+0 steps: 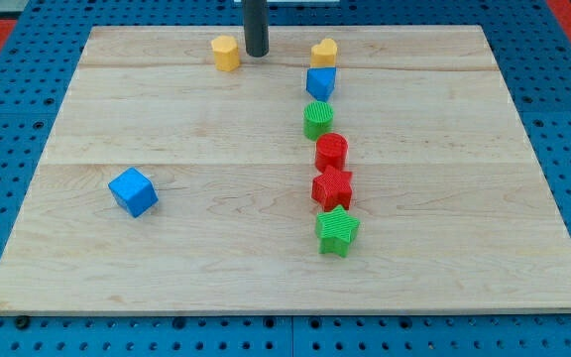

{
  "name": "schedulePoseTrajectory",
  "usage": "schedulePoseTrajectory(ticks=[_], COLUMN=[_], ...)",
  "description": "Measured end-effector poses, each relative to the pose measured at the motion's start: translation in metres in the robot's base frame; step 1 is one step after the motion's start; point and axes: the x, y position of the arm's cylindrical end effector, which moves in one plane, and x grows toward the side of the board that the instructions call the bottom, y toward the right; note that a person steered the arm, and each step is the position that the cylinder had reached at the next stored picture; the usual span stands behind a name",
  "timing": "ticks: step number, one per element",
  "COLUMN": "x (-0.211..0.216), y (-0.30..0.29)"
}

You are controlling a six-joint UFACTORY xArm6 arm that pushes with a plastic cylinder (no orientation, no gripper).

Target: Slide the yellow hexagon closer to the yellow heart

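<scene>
— Two yellow blocks matter here: the yellow hexagon (225,53) sits near the frame's top, left of centre, and the yellow heart (324,51) lies to its right at much the same level, well apart from it. The arm's tip (257,54) stands between them, just beside the hexagon's right side.

— So the rod is on the wrong side?

— By the look of it, yes. A push from there would likely send the hexagon toward the frame's left — away from the heart. The arm has no pincer at all, only the rod, so nothing is held and no open or closed state applies.

— What else could go wrong?

— The hexagon lies close to the wooden board (167,258)'s top edge; an angled shove might slide it off. Going round it, the rod could clip it and spin it aside.

— And near the heart?

— The blue block (320,82) sits just below the heart, heading a column with the green block (317,120) beneath. An overlong push may knock the heart or disturb that column — a gentle finish seems wise.
</scene>
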Motion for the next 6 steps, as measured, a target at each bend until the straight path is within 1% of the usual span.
schedulePoseTrajectory(ticks=[1, 2, 3, 4, 6], x=[0.02, 0.039, 0.042, 0.024, -0.004], y=[-0.017, -0.019, -0.058, -0.085, -0.084])
